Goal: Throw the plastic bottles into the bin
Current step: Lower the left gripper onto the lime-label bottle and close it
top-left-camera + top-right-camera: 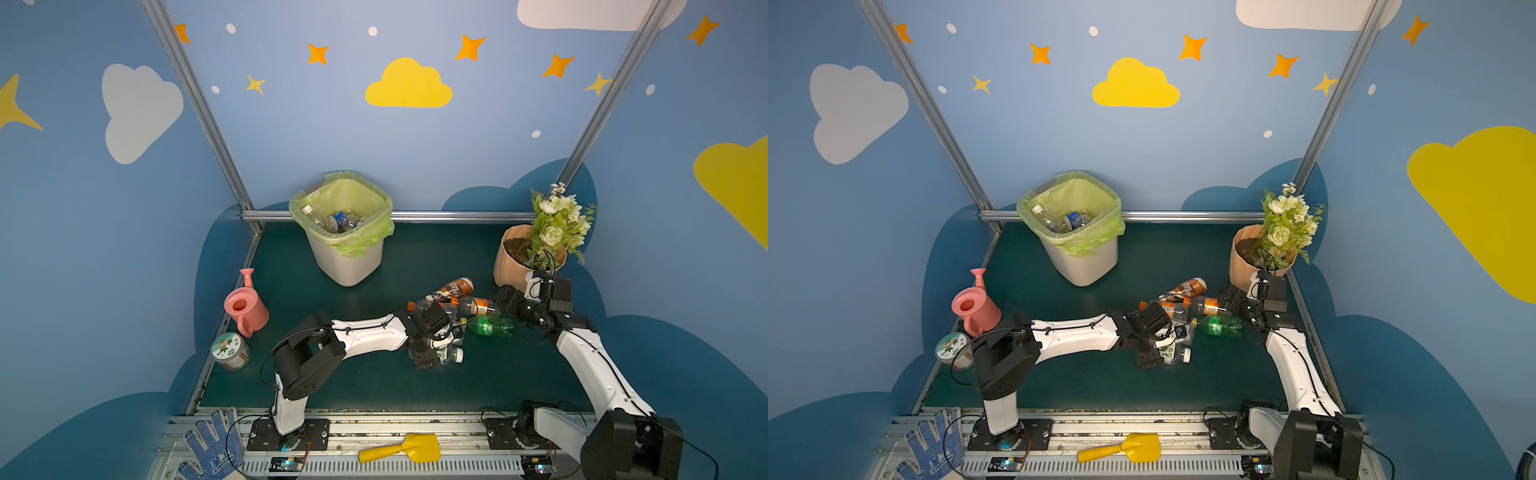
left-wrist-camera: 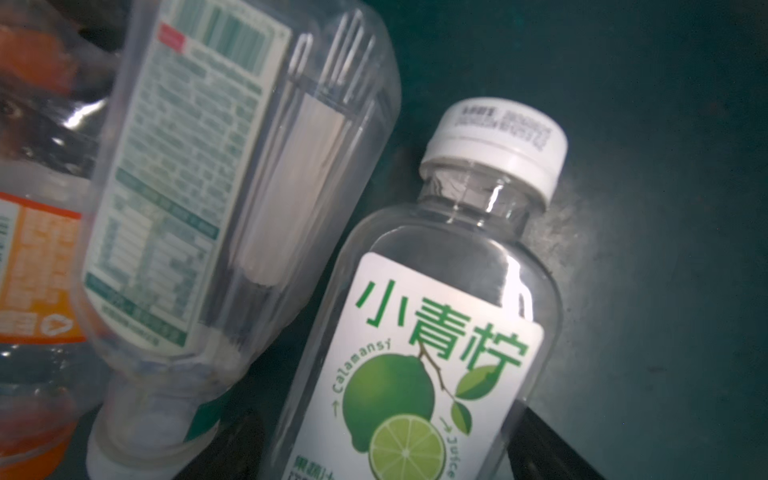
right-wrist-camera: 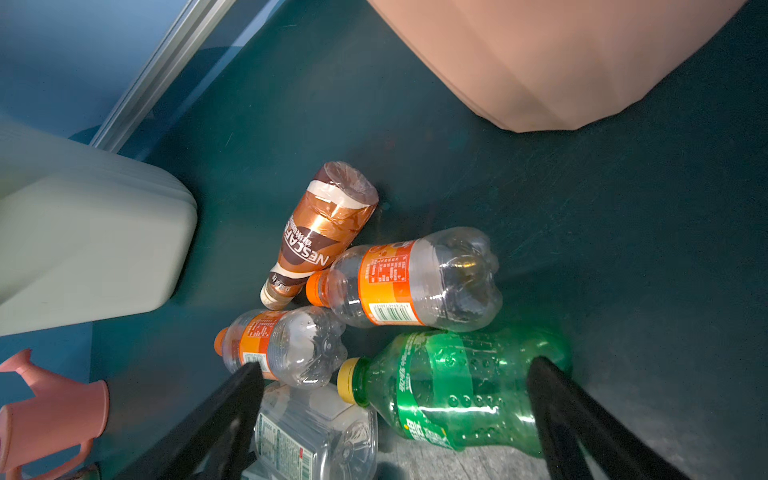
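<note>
Two grippers are working at one heap of plastic bottles (image 1: 478, 307), which is lying on the green table (image 1: 365, 386) in front of the bin (image 1: 349, 266) and beside the flowerpot (image 1: 511, 266). The left gripper (image 2: 395, 440) is reaching down at the near edge of the heap. Its jaws are standing wide, with a dark finger (image 2: 540, 449) on each side of the lime-label bottle (image 2: 436, 332). This clear, white-capped bottle is lying flat on the table, and whether the fingers are pressing on it or merely flanking it is not showing. A clear bottle (image 2: 232, 187) with a green-printed label is lying just beside it, its cap end pointing the opposite way. The right gripper (image 3: 397, 365) is hanging at the right of the heap, near the foot of the flowerpot, with its jaws spread fully and nothing held. In the right wrist view the green bottle (image 3: 465, 390) is lying between its fingers (image 3: 573, 415), while two orange-label bottles (image 3: 415, 278) and a brown coffee bottle (image 3: 324, 232) are lying beyond. Several more bottles (image 1: 340, 220) are already sitting inside the bin's yellow-green bag (image 1: 349, 195).
</note>
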